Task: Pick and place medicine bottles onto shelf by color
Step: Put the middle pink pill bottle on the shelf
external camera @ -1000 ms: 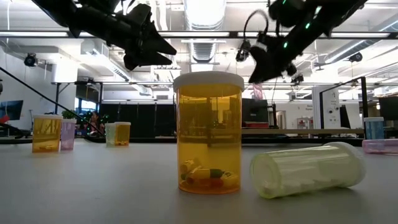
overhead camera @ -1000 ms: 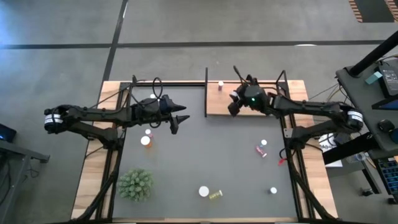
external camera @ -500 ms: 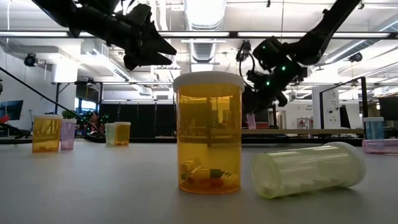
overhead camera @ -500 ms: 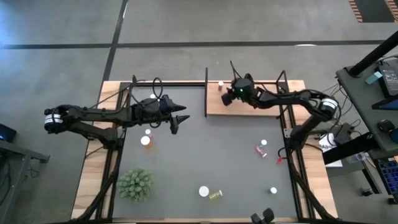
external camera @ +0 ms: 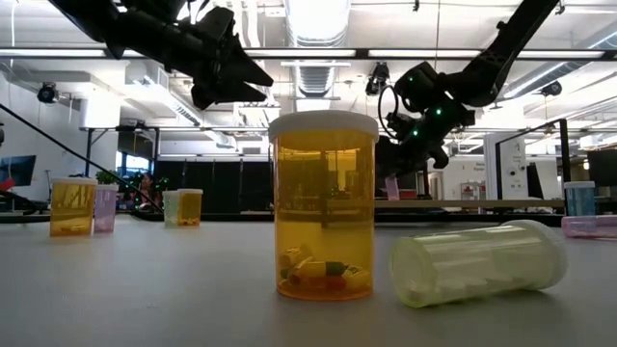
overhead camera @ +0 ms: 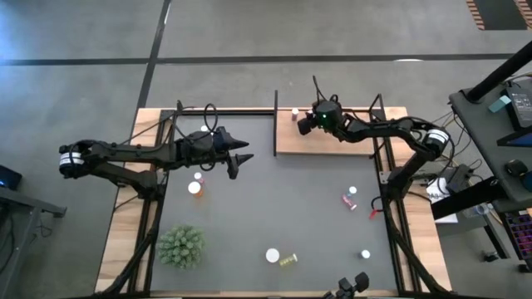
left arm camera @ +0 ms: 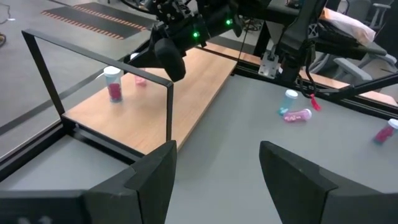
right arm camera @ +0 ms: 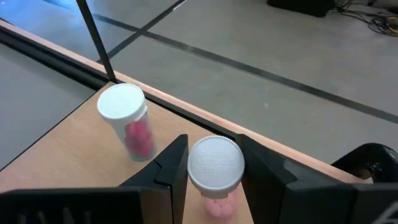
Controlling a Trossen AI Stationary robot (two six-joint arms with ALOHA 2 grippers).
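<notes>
My right gripper (overhead camera: 306,124) is over the far left part of the light-brown shelf (overhead camera: 349,143), shut on a pink-red bottle (right arm camera: 216,167) with a white cap. A second pink-red bottle (right arm camera: 127,121) stands upright on the shelf board close beside it, also in the high view (overhead camera: 294,113). My left gripper (overhead camera: 236,163) hangs open and empty above the dark mat, left of the shelf; its fingers (left arm camera: 155,180) stand apart. Other bottles are scattered on the mat. My right gripper pinches the pink-red bottle at its white cap (right arm camera: 214,163), one finger (right arm camera: 171,167) on each side. The fingers come from above, slanting down. The bottle is upright; its base is low over the shelf board, and whether it rests there I cannot tell.
On the mat stand an orange bottle (overhead camera: 194,188) and a small one (overhead camera: 198,176) on the left. A pink one lies at the right (overhead camera: 349,200). An orange one with a white cap (overhead camera: 273,255) and a lying yellow-green one (overhead camera: 288,260) are near the front. A spiky plant (overhead camera: 181,246) is front left. Thin black posts (left arm camera: 170,112) edge the shelf.
My right gripper has gone toward the far edge and a little left over the shelf, and down toward the board, carrying the pink-red bottle up beside the standing pink-red bottle.
</notes>
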